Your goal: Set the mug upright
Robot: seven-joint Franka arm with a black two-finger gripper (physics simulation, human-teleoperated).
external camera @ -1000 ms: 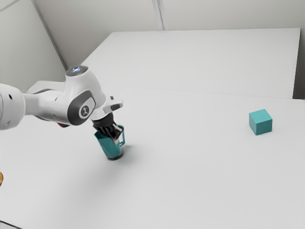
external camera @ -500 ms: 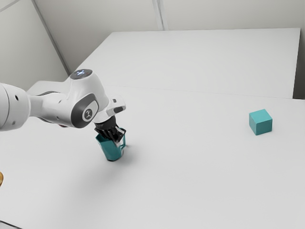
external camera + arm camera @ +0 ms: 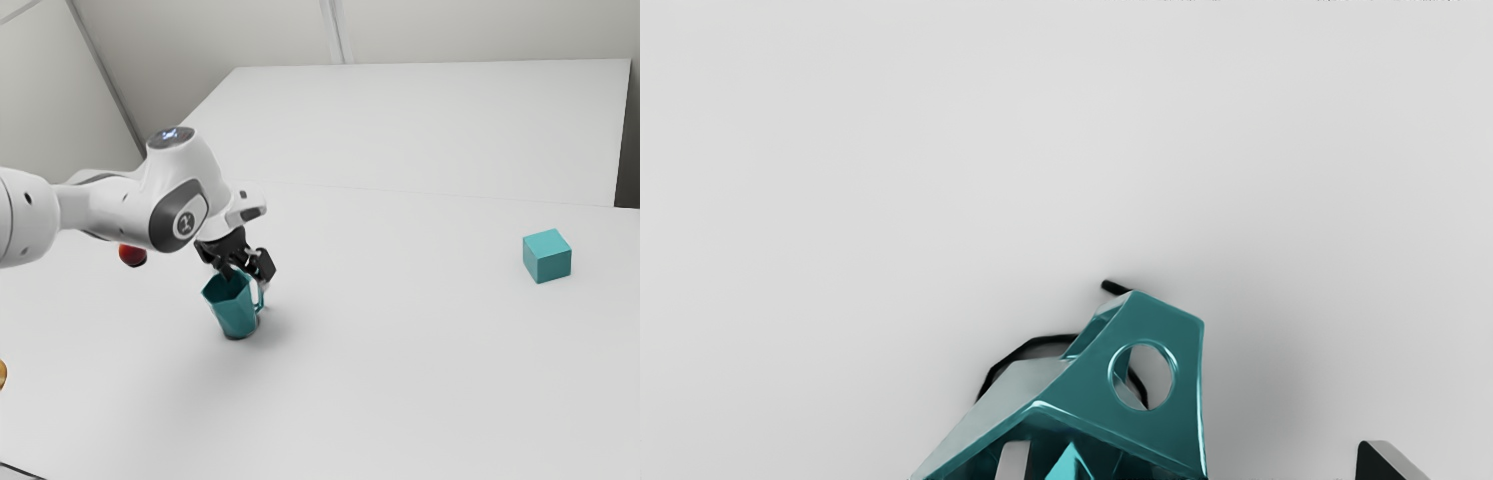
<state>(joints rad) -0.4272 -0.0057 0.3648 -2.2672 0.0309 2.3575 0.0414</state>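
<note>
The teal mug [image 3: 236, 308] stands on its base, mouth up, on the white table [image 3: 400, 390], toward the exterior view's left and well in from the far edge; a slight lean can't be ruled out. The gripper [image 3: 1196, 461] is wide open and has hold of nothing: one finger lies over or just inside the mouth, the other outside, past the handle [image 3: 1190, 373]. That straddle is the main danger. Any sideways drift or twist could push the inner finger against the wall and topple the mug; a slanted lift might hook the rim, or the outer finger could snag the handle. Closing off-centre could pull the mug over. The teal cube [image 3: 547, 256], nearer the far right corner, seems no hazard.
</note>
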